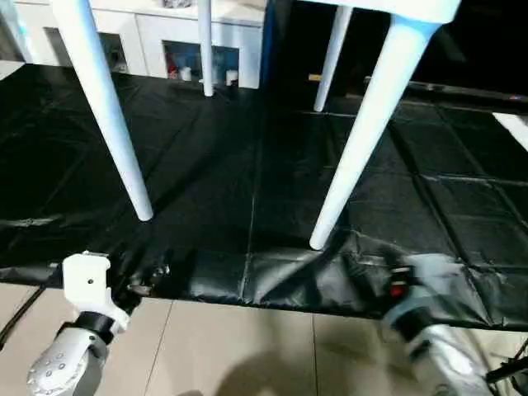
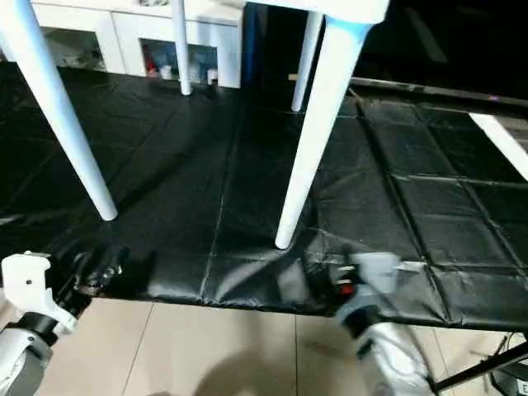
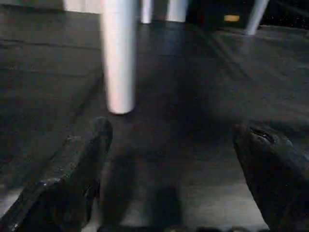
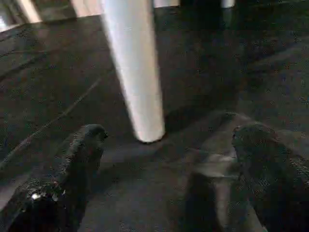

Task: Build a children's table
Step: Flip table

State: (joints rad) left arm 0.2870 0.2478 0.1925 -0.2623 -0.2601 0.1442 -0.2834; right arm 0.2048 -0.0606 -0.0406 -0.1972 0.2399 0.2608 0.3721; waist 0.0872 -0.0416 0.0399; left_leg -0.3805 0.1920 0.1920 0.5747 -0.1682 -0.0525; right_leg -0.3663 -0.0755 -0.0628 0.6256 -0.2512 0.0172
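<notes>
Black mat: children's table upright, 4 legs pointing down.

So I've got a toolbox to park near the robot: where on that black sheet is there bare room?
The widest bare patch is the black sheet right of the near right leg. Another lies between that leg and the near left leg, under the tabletop. It is tighter at the sheet's front edge, where the left end effector and right end effector sit open.
</notes>
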